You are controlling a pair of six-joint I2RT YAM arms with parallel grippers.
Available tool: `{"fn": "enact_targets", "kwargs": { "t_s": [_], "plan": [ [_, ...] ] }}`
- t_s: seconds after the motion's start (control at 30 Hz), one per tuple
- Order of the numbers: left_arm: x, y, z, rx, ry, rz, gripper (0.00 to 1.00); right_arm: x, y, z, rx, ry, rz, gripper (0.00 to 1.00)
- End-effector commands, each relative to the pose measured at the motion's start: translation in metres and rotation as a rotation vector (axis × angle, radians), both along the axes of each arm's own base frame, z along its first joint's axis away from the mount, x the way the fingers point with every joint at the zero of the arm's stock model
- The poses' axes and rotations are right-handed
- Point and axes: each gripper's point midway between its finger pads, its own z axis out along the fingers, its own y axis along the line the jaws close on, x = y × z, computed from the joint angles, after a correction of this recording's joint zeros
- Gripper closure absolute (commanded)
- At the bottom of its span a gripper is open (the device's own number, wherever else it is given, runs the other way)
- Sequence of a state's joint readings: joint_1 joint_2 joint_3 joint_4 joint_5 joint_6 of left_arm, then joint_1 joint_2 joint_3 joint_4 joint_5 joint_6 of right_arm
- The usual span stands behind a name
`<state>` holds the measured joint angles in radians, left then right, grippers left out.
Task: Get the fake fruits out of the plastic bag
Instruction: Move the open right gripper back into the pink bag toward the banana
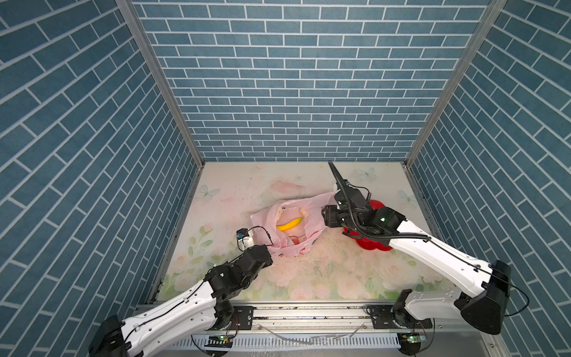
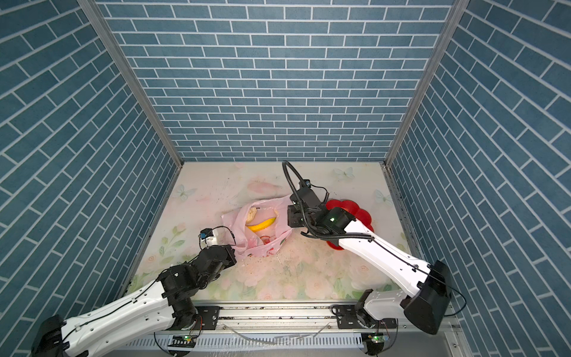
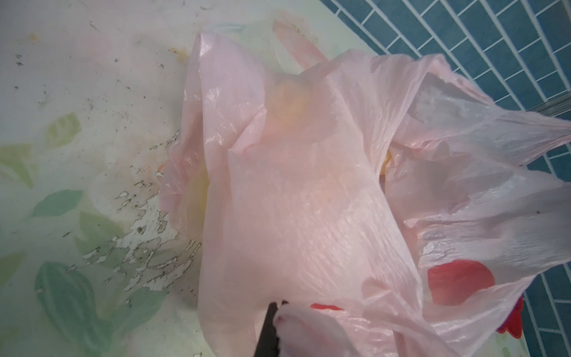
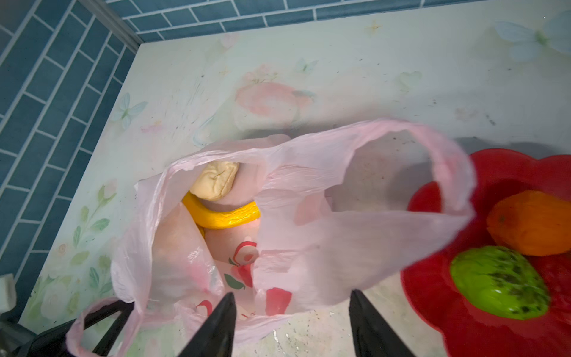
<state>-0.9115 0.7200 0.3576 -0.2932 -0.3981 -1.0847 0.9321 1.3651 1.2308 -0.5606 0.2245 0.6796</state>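
Observation:
The plastic bag (image 1: 312, 210) (image 2: 279, 244) lies mid-table, pale pink, its mouth open upward. Inside it show a yellow banana (image 1: 289, 224) (image 4: 228, 216) and a beige lumpy piece (image 1: 280, 213) (image 4: 216, 180); a second beige piece (image 1: 303, 211) sits at the far rim. My left gripper (image 1: 270, 247) (image 3: 279, 306) is shut on the bag's near-left edge, and film hides most of its fingers (image 3: 268, 327). My right gripper (image 1: 328, 216) (image 4: 293, 295) hangs open over the bag's right edge, holding nothing. A green ball (image 4: 500, 282) and an orange piece (image 4: 531, 222) rest on the red plate (image 4: 432, 293).
The red flower-shaped plate (image 1: 369, 244) (image 2: 349, 207) sits just right of the bag, partly under my right arm. One loop handle (image 4: 457, 173) arches toward it. Blue brick walls (image 1: 293, 108) close three sides. A metal rail (image 1: 309, 312) runs along the front.

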Motion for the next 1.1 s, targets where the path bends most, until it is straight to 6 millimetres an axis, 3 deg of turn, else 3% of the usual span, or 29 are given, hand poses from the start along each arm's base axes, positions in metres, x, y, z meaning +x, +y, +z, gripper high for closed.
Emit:
{"fn": "enact_targets", "kwargs": {
  "t_s": [0.0,0.17,0.4,0.77,1.07],
  "plan": [
    [-0.002,-0.007,-0.005,-0.029,0.005,-0.020,1.00,0.000,0.045,-0.004,0.076,0.037,0.026,0.43],
    [-0.005,-0.004,-0.009,-0.011,0.023,-0.023,1.00,0.004,0.090,-0.034,0.102,0.098,0.075,0.45],
    [-0.010,0.003,-0.014,-0.045,0.048,0.018,1.00,0.012,0.126,-0.067,0.127,0.166,0.074,0.49],
    [-0.017,0.020,0.000,-0.071,0.031,0.060,1.00,0.031,0.157,-0.092,0.176,0.164,0.046,0.53],
    [-0.024,0.035,0.010,-0.078,0.018,0.087,1.00,0.041,0.173,-0.106,0.193,0.167,0.046,0.49]
  ]
}}
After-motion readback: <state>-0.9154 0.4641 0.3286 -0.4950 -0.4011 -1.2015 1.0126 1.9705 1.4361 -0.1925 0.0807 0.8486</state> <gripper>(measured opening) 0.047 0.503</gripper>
